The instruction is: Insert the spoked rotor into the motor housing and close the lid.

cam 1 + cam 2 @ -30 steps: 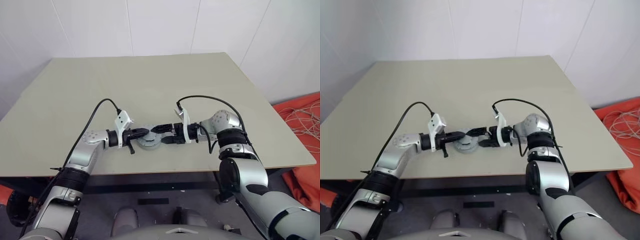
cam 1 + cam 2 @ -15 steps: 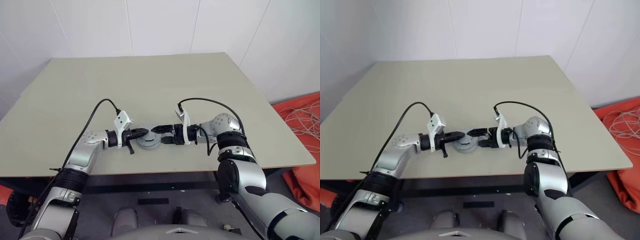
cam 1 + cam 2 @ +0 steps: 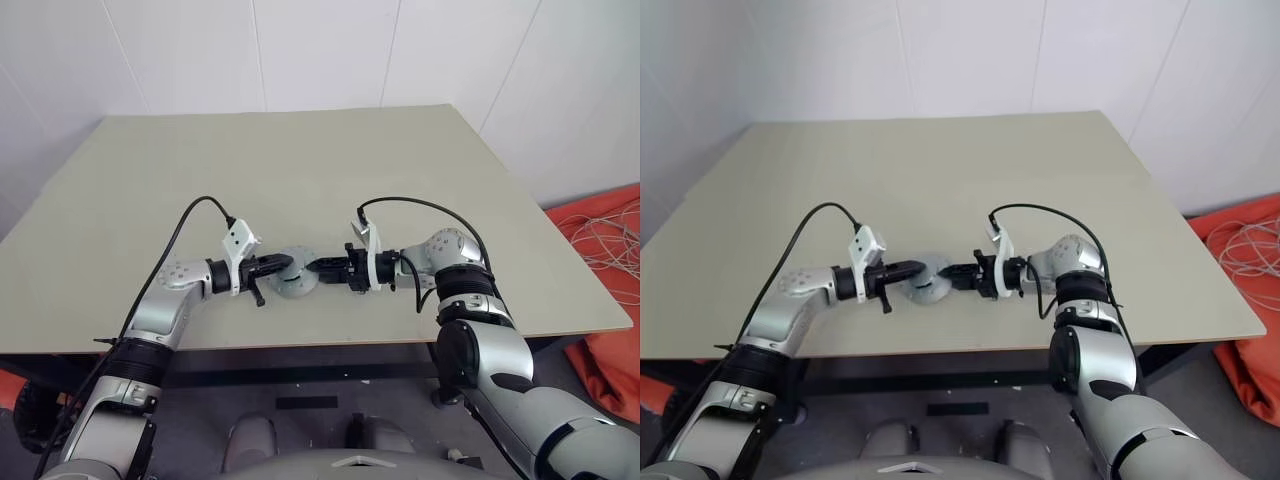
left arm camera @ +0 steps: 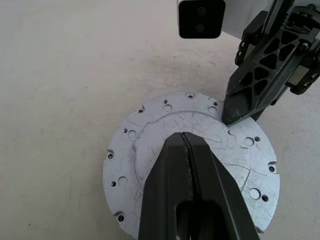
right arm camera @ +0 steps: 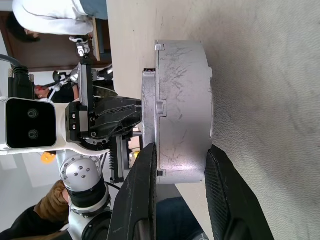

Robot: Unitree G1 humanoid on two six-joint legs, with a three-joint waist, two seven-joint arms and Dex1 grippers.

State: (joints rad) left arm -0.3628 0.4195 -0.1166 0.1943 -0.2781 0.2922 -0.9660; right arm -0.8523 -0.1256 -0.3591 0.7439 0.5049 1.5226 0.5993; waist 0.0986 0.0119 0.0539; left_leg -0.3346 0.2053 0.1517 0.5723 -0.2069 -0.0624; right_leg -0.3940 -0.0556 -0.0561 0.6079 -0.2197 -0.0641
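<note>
Table (image 3: 300, 150): pale olive-grey, takes up most of the head view, white walls behind it. Both arms meet at lower centre of the frame, near the table's front edge.

Left side: left gripper (image 3: 283, 264) reaches in toward centre. Fingers clenched tight together with nothing between them. In the left wrist view the closed tips (image 4: 186, 145) lie over the middle of the lid (image 4: 150, 155), apparently resting on it, though contact is not certain.

Centre: motor housing (image 5: 187, 125) sits flat on the table between the two grippers, seen side-on in the right wrist view as a thick silver-grey drum. The lid, a scratched silver disc with small holes and a notched edge, is already on top of it. Spoked rotor can't be made out.

Right of centre: right gripper (image 3: 318, 267) comes in from the right and points left. Its fingers (image 5: 142, 190) straddle the assembly's edge, one on the lid side, one on the table side. Narrow gap, partly closed, whether it actually pinches I cannot tell.

Far right, lower edge: orange cloth (image 3: 605, 260) with pale cord on the floor.

Right wrist view, left edge: people (image 5: 45, 15) beyond the table.
</note>
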